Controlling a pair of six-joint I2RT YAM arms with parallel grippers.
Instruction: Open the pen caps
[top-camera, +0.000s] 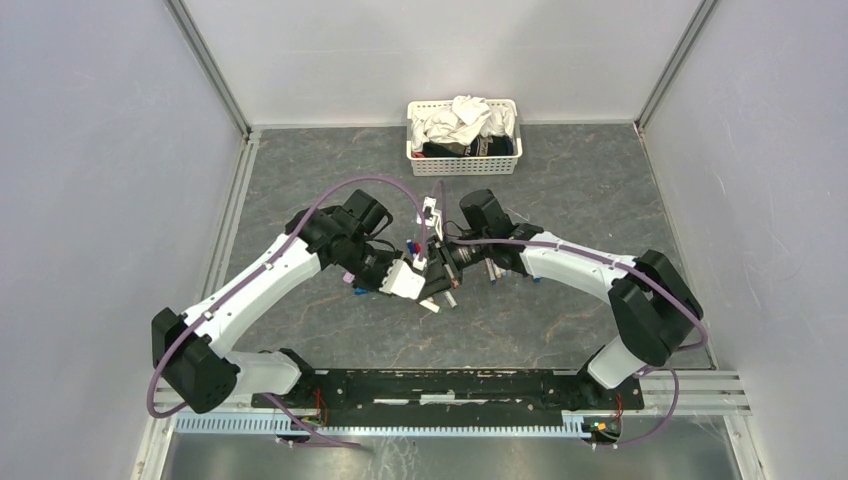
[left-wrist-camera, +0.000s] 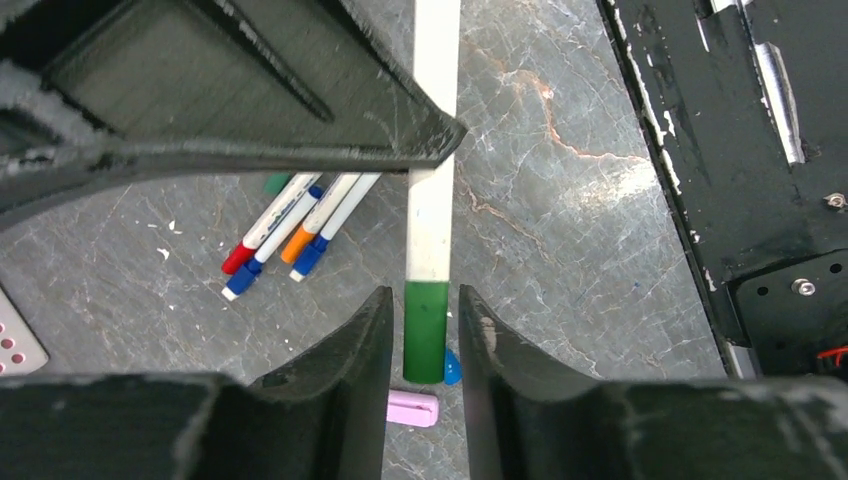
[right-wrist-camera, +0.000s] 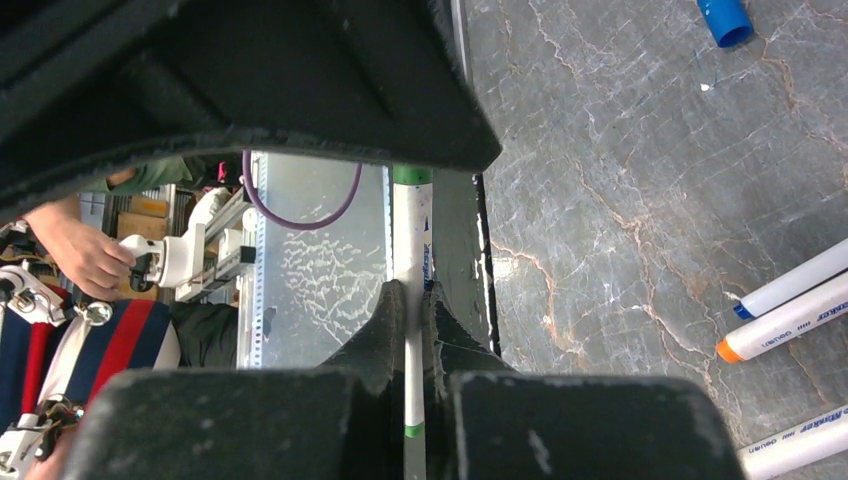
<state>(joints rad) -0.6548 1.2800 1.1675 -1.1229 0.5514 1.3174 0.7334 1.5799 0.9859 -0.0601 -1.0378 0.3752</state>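
Your left gripper (left-wrist-camera: 425, 310) stands narrowly open, a finger (left-wrist-camera: 360, 345) on either side of the green cap (left-wrist-camera: 425, 345) with a sliver of gap showing on both sides. Your right gripper (right-wrist-camera: 413, 300) is clamped tight on the white barrel of the same pen (left-wrist-camera: 432, 215), which is held above the desk (left-wrist-camera: 560, 250) between the two arms. Beneath it lie a loose pink cap (left-wrist-camera: 413, 408) and a blue cap (left-wrist-camera: 453, 368) (mostly hidden behind the green one), and four capped pens (left-wrist-camera: 300, 215) rest bunched together off to one side.
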